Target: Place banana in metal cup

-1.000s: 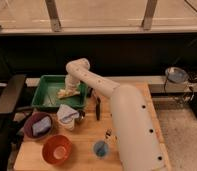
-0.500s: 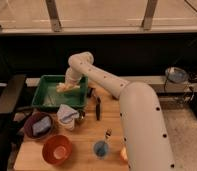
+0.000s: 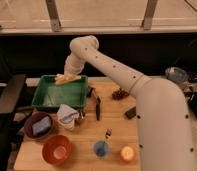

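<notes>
The yellow banana [image 3: 70,78] hangs in my gripper [image 3: 63,76], just above the far edge of the green tray [image 3: 52,100]. The gripper is shut on the banana, with the arm reaching in from the right over the table. A pale silvery cup [image 3: 67,116], which I take for the metal cup, stands on the wooden table just in front of the tray, below and nearer than the banana.
A purple bowl [image 3: 38,125] and an orange bowl [image 3: 57,149] sit front left. A blue cup [image 3: 100,148] and an orange fruit [image 3: 127,153] sit at the front. A black tool [image 3: 97,106] and a brown cluster [image 3: 120,94] lie right of the tray. A chair [image 3: 9,95] stands at left.
The gripper has risen from inside the tray with the banana in it, and the banana now hangs over the tray's far edge. The arm has lifted.
</notes>
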### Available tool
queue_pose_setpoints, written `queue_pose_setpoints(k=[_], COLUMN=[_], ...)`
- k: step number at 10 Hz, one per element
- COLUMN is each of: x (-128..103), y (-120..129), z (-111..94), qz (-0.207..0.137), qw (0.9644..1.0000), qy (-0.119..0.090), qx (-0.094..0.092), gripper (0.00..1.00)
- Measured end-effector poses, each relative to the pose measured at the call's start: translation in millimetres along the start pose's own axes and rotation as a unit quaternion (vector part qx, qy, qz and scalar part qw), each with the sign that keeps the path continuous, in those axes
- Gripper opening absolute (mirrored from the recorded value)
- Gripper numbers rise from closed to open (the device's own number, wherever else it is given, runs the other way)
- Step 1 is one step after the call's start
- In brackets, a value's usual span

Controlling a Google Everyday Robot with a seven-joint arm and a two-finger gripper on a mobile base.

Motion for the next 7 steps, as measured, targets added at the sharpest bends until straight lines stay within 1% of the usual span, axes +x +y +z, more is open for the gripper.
queue_pose_setpoints(k=[1, 3, 4, 6, 7], x=[6, 20, 25, 23, 28], y=[17, 57, 84, 118, 138], z=[-16, -40, -52, -60, -64], qz=[-0.001, 0.006, 0.014, 0.022, 0.030], qw=[0.9999, 0.9995, 0.9988, 0.9974, 0.9963], qy=[0.004, 0.013, 0.019, 0.023, 0.024], qx=[-0.010, -0.029, -0.043, -0.065, -0.077], gripper=[0.00, 0.00, 0.00, 0.00, 0.00])
